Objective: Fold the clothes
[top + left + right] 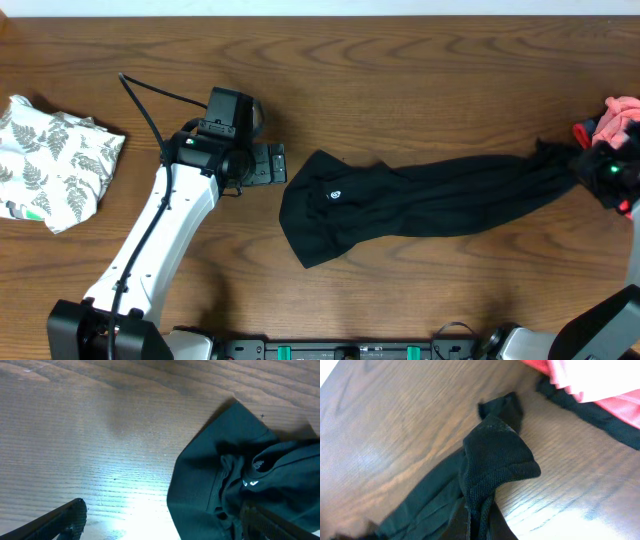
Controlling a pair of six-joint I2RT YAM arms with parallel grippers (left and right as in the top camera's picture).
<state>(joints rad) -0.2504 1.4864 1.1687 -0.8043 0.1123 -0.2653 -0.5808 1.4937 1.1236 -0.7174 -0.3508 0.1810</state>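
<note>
At far left we see the fern cloth [55, 160] lying crumpled, well apart from the rest. Next is our left gripper [268, 165], jaws spread wide and holding nothing, just beside the left end of the black garment [420, 200], with nothing between them. The garment lies stretched across the table [400, 60], with a small white logo [333, 194] near its left end. Our right gripper [598, 172] is pinched tight on its bunched right end. A pink piece [622, 112] and a red-trimmed piece [585, 410] lie just beside it. The table is dark, glossy wood grain; a pale strip shows past its far edge.
</note>
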